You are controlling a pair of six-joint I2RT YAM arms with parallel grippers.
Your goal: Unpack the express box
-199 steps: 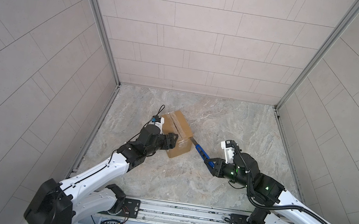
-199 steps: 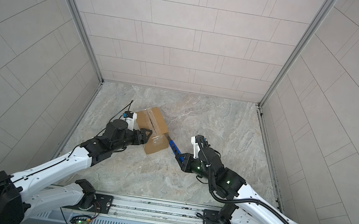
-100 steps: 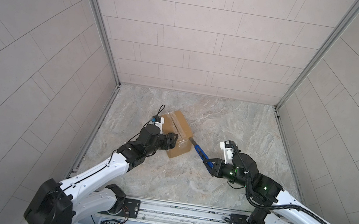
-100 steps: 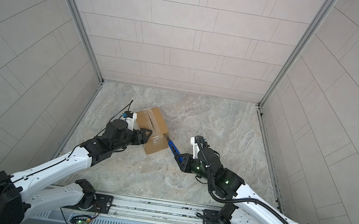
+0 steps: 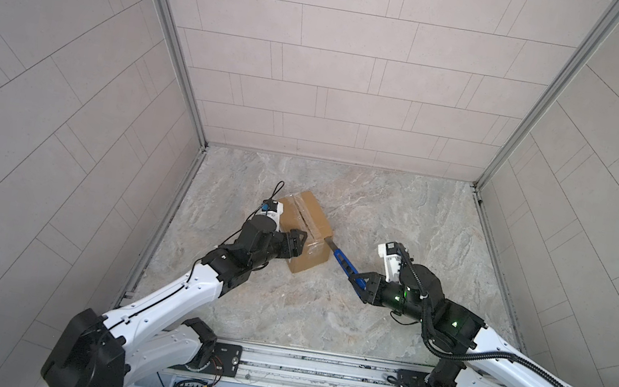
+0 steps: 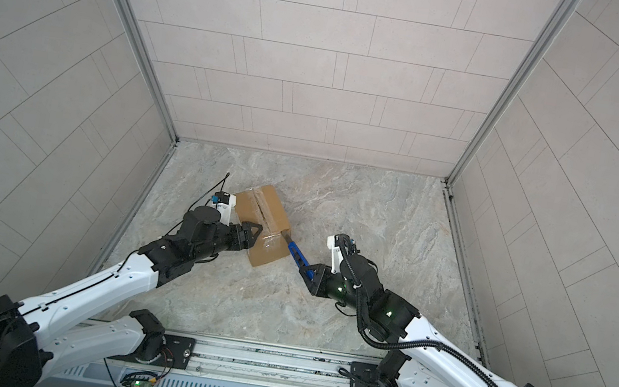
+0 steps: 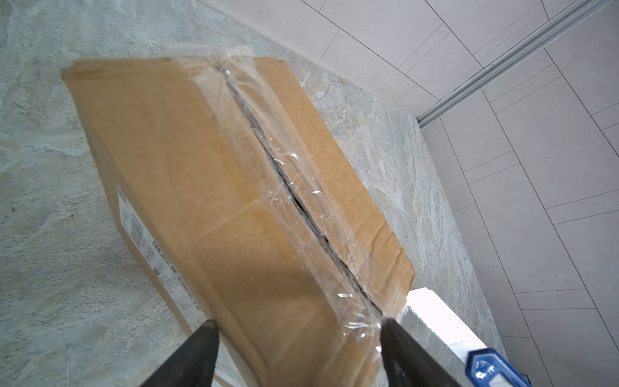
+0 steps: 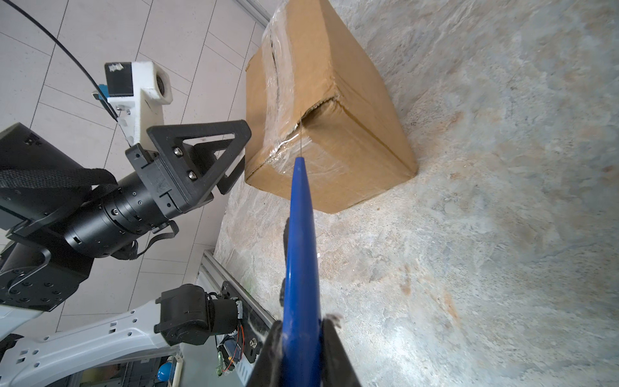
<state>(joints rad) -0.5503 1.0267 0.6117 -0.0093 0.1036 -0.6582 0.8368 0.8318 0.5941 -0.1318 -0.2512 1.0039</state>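
The express box point(image 5: 305, 225) sits left of centre on the marbled surface point(image 5: 413, 219), turned at an angle. A dark gap shows along its top seam under the clear tape point(image 7: 268, 144). The left claw point(image 5: 298, 243) is released, its fingers point(image 7: 201, 348) spread wide with their tips at the box's near end. A blue cutter point(image 8: 299, 241) points its thin blade at that end's torn, taped edge. The right claw point(image 8: 301, 335) is clenched on its handle.

A blue cutter point(image 5: 344, 266) slants across mid-frame, blade toward the upper left, over the grey marbled table point(image 5: 400, 217). Pale tiled walls point(image 5: 341, 60) fill the upper frame; a metal rail point(image 5: 314, 367) crosses the bottom.
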